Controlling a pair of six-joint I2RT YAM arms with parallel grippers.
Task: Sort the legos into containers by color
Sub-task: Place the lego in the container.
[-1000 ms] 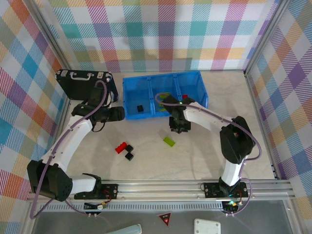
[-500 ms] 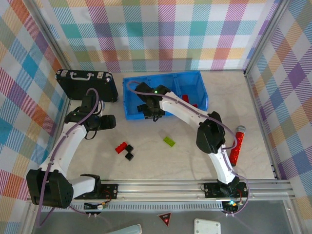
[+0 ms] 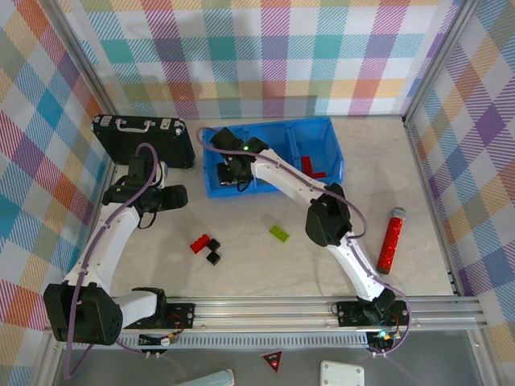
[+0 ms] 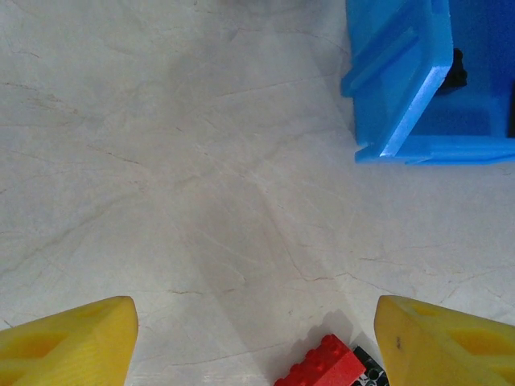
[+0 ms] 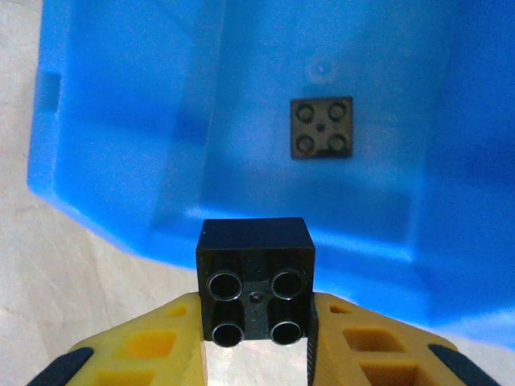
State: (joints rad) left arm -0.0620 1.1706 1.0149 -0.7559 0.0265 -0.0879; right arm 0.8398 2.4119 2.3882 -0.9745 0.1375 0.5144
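The right end effector (image 5: pixel 256 342) is clamped on a black lego cube (image 5: pixel 256 277), one yellow finger on each side, studs facing the wrist camera. It holds the cube above the near wall of the blue bin (image 5: pixel 121 161). From overhead, this end effector (image 3: pixel 232 173) sits over the bin's left compartment. A second black cube (image 5: pixel 322 127) lies flat on that compartment's floor, apart from the held one.

The left end effector (image 4: pixel 257 338) hangs with its jaws spread wide and nothing between the yellow fingers (image 4: pixel 72 342). It is over bare counter (image 4: pixel 161 161), just off the bin's left corner. At the bottom edge of its wrist view lies a red lego (image 4: pixel 322 366) with a black piece (image 4: pixel 368 371) touching it.

Further out on the counter, a lime-green lego (image 3: pixel 280 233) lies alone. Red legos (image 3: pixel 312 169) rest in the right compartment. A black briefcase (image 3: pixel 141 133) stands left of the bin, and a red glittery tube (image 3: pixel 390 240) lies well to the right.
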